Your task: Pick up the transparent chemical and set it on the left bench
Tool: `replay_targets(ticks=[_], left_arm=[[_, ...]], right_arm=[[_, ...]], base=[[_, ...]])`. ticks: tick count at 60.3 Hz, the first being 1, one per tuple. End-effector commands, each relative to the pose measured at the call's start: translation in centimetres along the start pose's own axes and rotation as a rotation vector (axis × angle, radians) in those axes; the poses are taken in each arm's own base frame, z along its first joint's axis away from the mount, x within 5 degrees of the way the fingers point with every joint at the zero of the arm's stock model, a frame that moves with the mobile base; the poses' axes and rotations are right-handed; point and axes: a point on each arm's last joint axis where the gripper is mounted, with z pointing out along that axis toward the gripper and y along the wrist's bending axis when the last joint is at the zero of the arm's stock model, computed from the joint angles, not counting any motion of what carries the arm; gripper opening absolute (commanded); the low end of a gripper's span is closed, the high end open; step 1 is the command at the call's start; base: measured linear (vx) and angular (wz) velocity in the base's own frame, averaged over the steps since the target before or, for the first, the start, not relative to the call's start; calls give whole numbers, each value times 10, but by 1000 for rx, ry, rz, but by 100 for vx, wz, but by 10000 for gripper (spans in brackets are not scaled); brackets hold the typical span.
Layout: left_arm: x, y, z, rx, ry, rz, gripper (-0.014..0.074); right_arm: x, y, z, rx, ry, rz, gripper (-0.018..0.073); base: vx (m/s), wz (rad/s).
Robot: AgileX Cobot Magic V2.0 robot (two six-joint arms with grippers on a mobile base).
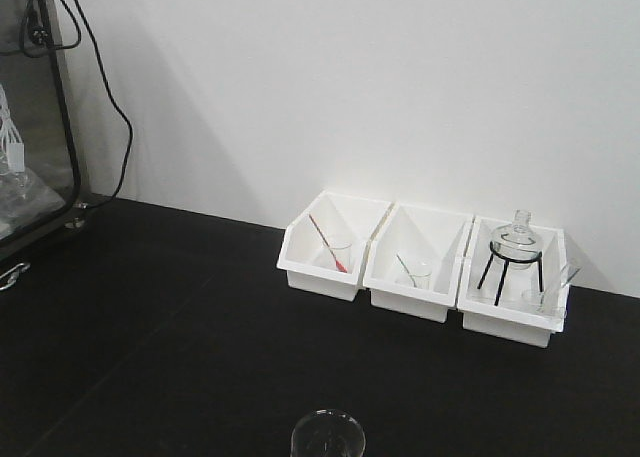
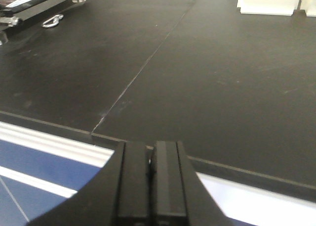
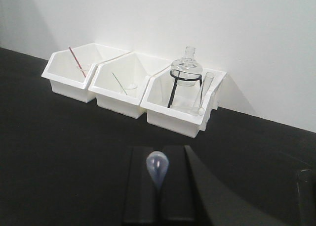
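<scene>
At the lower edge of the left wrist view, left gripper [image 2: 150, 148]: black jaws pressed together, nothing between them, poised at the front edge of the left bench [image 2: 212, 82], a matte black countertop with one thin seam running away from the camera. Right gripper [image 3: 159, 154]: jaws likewise closed, with a pale bluish teardrop-shaped spot at their seam, nature not determinable; it faces the bins from well apart. Three white bins stand side by side against the white wall [image 1: 350, 77]. Left bin [image 1: 315, 279]: small beaker with red stick. Middle bin [image 1: 405, 302]: small beaker with green stick. Right bin [image 1: 505, 327]: round flask [image 1: 517, 239] on a black tripod, and just beside it, at the bin's front right corner, the transparent chemical [image 1: 546, 297], upright, its pipette leaning right. Clear glass vessel [image 1: 327, 435]: cut off by the front view's lower edge.
</scene>
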Motion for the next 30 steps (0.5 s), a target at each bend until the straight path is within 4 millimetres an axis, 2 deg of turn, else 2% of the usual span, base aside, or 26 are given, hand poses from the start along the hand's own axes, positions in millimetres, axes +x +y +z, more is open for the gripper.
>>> replay_targets(ticks=[1,30], left_arm=[[-3,0,-1,-2,-81,-9,-3],[-3,0,-1,-2,-81,-9,-3]], right_arm=[[-17,1,-1,-20,-96,-4,0],[-16,1,0,-22,-93,-4,0]], base=[[10,-8],[3,-3]])
